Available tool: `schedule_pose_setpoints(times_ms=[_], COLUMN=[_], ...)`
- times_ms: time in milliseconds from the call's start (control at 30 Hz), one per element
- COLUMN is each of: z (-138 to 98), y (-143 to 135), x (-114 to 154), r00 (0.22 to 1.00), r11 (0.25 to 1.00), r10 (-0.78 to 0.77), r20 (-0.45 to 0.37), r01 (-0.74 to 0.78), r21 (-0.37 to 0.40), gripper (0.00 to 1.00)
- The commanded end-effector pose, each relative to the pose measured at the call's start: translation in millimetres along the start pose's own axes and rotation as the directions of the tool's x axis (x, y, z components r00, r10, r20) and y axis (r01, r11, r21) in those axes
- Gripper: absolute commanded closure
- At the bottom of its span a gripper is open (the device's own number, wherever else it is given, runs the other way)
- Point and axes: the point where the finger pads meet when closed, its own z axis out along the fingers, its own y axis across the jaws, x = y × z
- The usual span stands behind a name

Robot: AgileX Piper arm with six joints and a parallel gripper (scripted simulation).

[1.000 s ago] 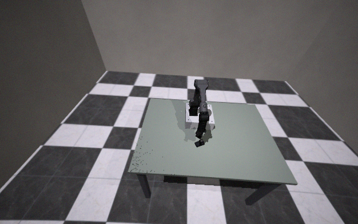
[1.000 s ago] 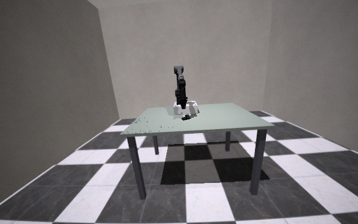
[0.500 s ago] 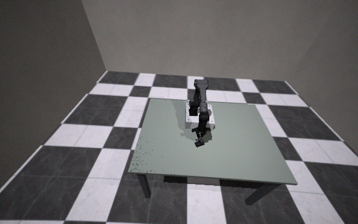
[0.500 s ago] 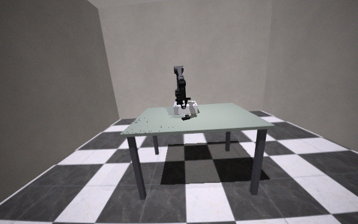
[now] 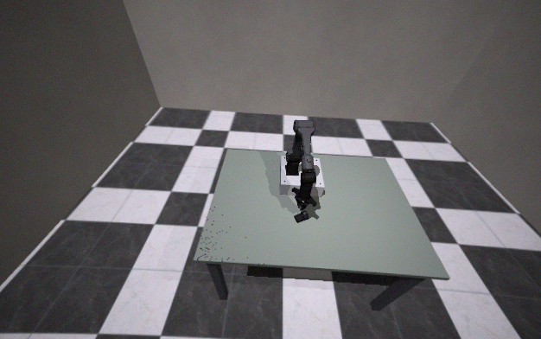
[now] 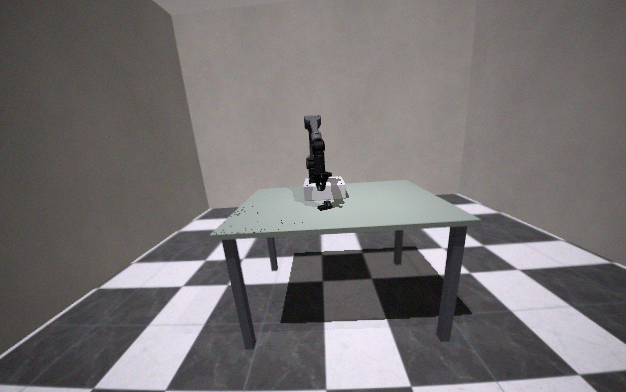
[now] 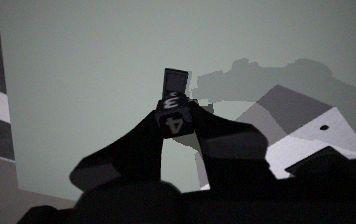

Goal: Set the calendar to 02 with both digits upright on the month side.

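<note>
Dark cube (image 7: 174,116), faces 3 and 4 showing, sat clamped in the gripper (image 7: 176,120) above the table (image 5: 367,225), just in front of the white base (image 5: 321,182). A slack grip could drop it, tumbling digits.

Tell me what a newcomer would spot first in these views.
The dark arm rising from its white base at the far side of the pale green table. In the wrist view, the claw is shut on a small dark cube showing a 4 and a 3, with another dark piece just beyond it.
</note>
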Motion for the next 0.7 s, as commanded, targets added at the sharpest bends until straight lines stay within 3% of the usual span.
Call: schedule_pose_setpoints(times_ms=[0,133,367,667], z=[-0.7,-0.8,-0.8,-0.8], y=[0.0,-0.1,-0.2,-0.2], x=[0.1,0.2,0.2,0.2], r00=[0.995,0.968,0.933,0.915], r11=[0.995,0.969,0.933,0.915], r10=[0.1,0.249,0.359,0.403], r20=[0.009,0.009,0.009,0.009], r01=[-0.1,-0.249,-0.359,-0.403], r21=[0.003,0.002,0.001,0.0], gripper=[0.67,0.67,0.67,0.67])
